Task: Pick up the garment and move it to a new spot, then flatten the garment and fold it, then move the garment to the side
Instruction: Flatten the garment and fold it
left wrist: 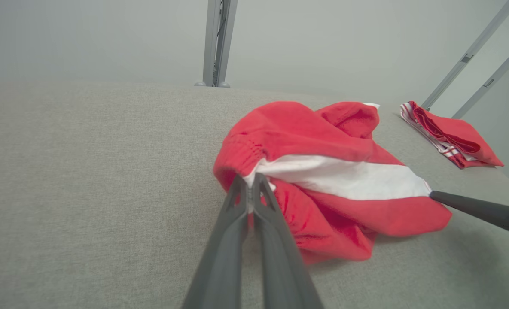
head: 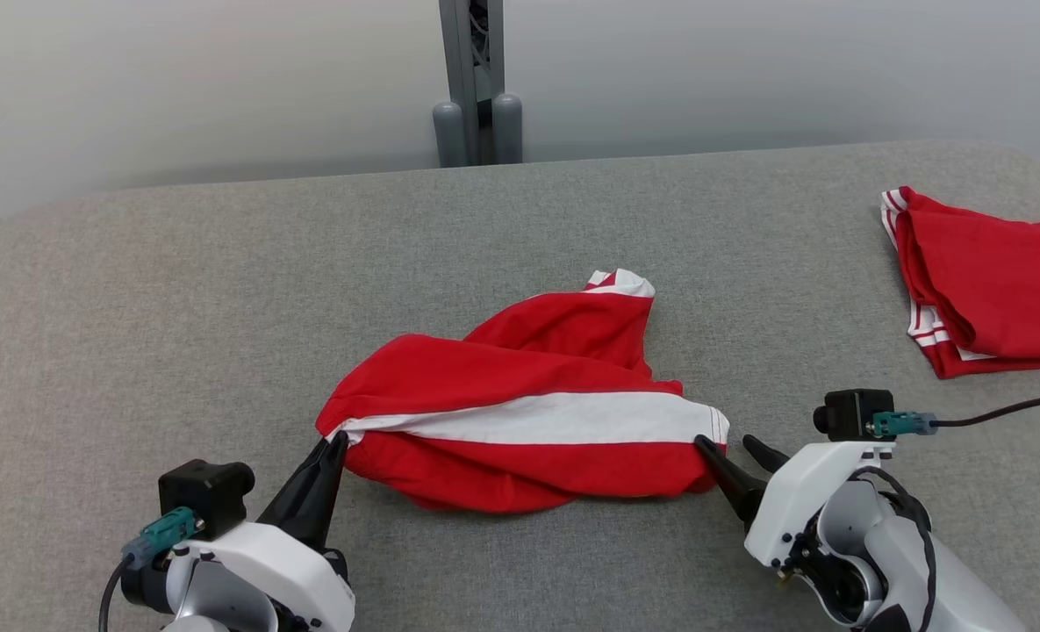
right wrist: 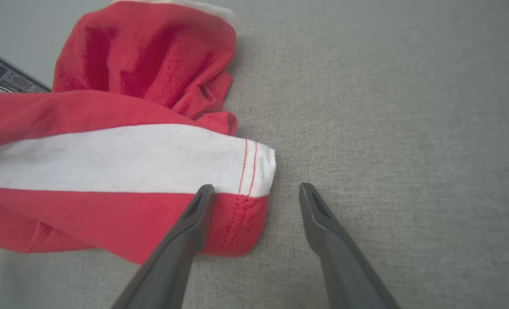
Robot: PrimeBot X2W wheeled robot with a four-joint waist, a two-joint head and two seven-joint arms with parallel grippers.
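Note:
The garment (head: 520, 421) is red with a white stripe and lies crumpled in the middle of the grey table. My left gripper (head: 337, 439) is shut on its left corner; the left wrist view shows the two fingers pinching the fabric edge (left wrist: 251, 189) of the garment (left wrist: 331, 171). At the garment's right end my right gripper (head: 735, 448) stands open. In the right wrist view its left finger (right wrist: 198, 210) lies over the red hem of the garment (right wrist: 129, 159), and the right finger (right wrist: 314, 210) is over bare table; the right gripper (right wrist: 256, 189) grips nothing.
A second red garment (head: 985, 281) with white trim lies folded at the table's far right edge. A grey post (head: 476, 83) stands behind the table (head: 177, 307). The right gripper's finger (left wrist: 477, 208) enters the left wrist view at the right.

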